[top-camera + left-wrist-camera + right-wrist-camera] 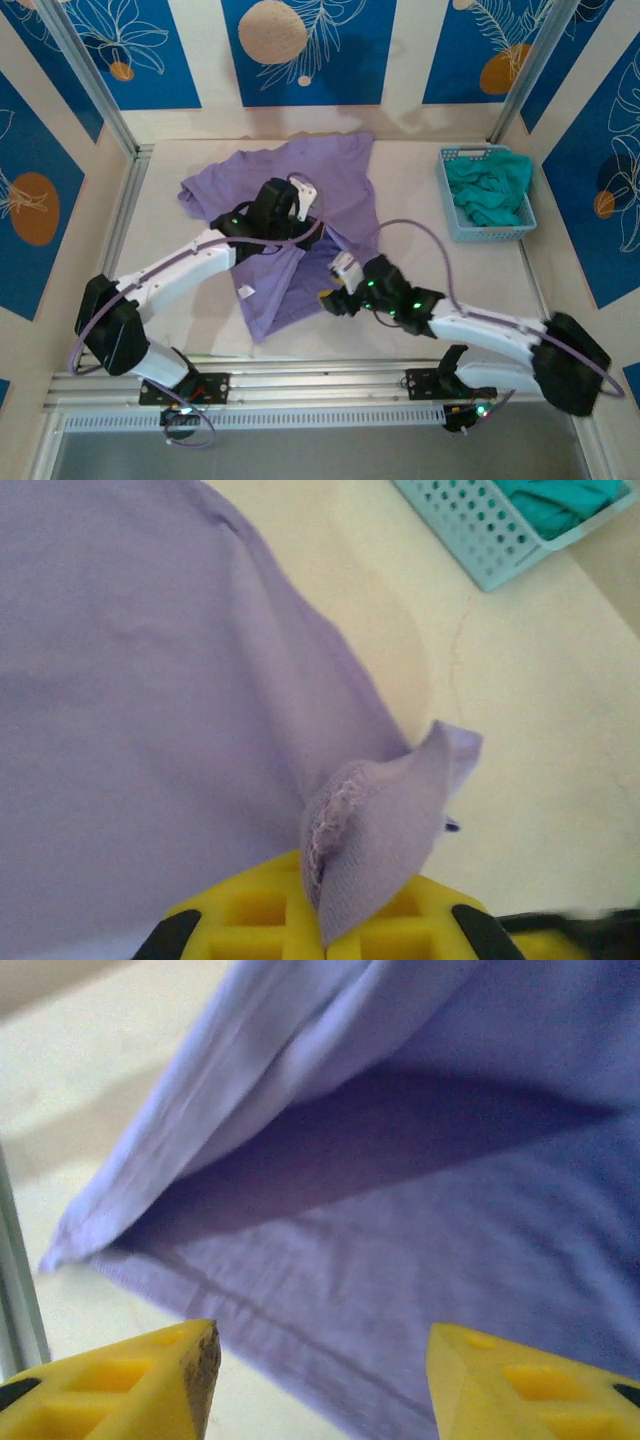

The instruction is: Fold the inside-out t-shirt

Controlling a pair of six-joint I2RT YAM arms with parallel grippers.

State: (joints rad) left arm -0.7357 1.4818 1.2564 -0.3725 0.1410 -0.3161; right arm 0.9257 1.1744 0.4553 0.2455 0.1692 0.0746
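The inside-out t-shirt point(335, 170) is lavender and lies rumpled across the middle of the table, with its lower part drawn toward the near edge. My left gripper point(292, 203) hovers over the shirt's centre. In the left wrist view the left gripper point(335, 908) is shut on a pinched fold of the t-shirt point(150, 680) that has a stitched seam showing. My right gripper point(330, 297) sits at the shirt's lower right edge. In the right wrist view the right gripper point(320, 1385) is open, with the t-shirt's point(450, 1220) hem lying flat just ahead of its yellow fingertips point(190, 1360) and a lifted layer tented above.
A light blue perforated basket point(450, 200) holding a teal-green garment point(490, 185) stands at the right back of the table; the basket point(470, 540) also appears in the left wrist view. A metal rail point(320, 375) runs along the near edge. Bare tabletop point(420, 240) lies between shirt and basket.
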